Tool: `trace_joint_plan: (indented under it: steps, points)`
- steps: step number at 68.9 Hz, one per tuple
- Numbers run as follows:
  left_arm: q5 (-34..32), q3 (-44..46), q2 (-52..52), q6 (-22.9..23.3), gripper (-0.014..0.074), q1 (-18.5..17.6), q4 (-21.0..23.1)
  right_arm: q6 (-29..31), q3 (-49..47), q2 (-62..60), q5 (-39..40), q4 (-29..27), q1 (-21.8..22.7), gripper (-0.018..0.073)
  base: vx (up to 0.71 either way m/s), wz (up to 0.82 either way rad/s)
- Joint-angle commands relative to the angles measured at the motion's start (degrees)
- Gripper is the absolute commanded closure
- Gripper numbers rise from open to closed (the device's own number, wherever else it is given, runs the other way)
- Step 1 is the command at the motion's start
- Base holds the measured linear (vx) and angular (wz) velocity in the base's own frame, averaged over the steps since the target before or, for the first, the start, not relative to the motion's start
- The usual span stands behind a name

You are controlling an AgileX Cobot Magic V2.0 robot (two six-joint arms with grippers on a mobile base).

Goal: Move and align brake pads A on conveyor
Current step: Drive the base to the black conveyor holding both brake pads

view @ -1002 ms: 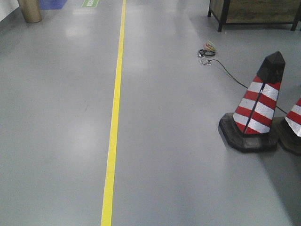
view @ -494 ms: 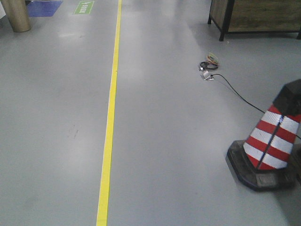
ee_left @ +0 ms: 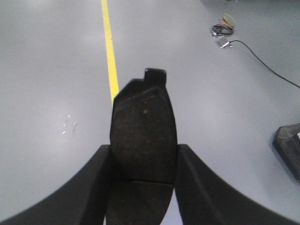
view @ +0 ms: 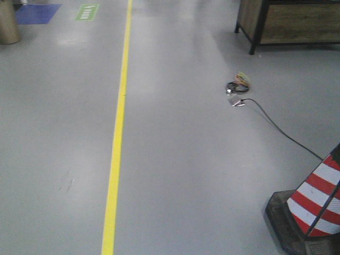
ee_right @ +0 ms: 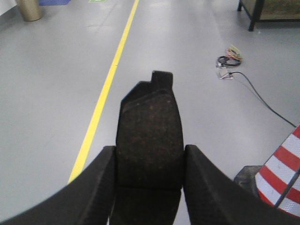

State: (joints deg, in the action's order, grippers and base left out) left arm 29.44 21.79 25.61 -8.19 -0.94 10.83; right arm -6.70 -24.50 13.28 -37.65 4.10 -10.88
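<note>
Your left gripper [ee_left: 144, 157] is clamped on a brake pad [ee_left: 143, 122] — the two black fingers [ee_left: 91, 187] press its long edges, and the pad stands up between them with its small tab at the top. Its face is dark and rough; a faint line crosses it low down, possibly the centre groove, though the wrist view is too dim to be sure. Your right gripper [ee_right: 150, 152] grips a second brake pad [ee_right: 150, 126] the same way, tab uppermost. Both pads show grey floor [view: 186, 159] behind them. On that floor a yellow line [view: 114, 159] runs away from you, left of centre. A red-and-white traffic cone [view: 319, 207] on a black base sits at the lower right — cut off by the frame edge. A black cable [view: 277, 125] runs from near it to a small coil of wires [view: 238, 85]. A black-framed wooden cabinet [view: 292, 24] stands at the far right.
</note>
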Motion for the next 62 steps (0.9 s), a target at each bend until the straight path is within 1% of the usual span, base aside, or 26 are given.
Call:
trace_joint_plan:
  steps: [1, 18, 62]
  points:
    - [-4.86, 1.69, 0.25, 0.18, 0.0603, -0.22, 0.94, 0.68, -1.84, 0.65, 5.52, 0.56, 0.02, 0.0571, 0.42, -0.30]
    - [-4.86, 1.69, 0.25, 0.18, 0.0603, -0.22, 0.94, 0.68, -1.84, 0.78, 5.52, 0.61, 0.02, 0.0571, 0.36, -0.53]
    - [-4.86, 1.69, 0.25, 0.18, 0.0603, -0.22, 0.94, 0.68, -1.84, 0.78, 5.46, 0.61, 0.02, 0.0571, 0.23, -0.87]
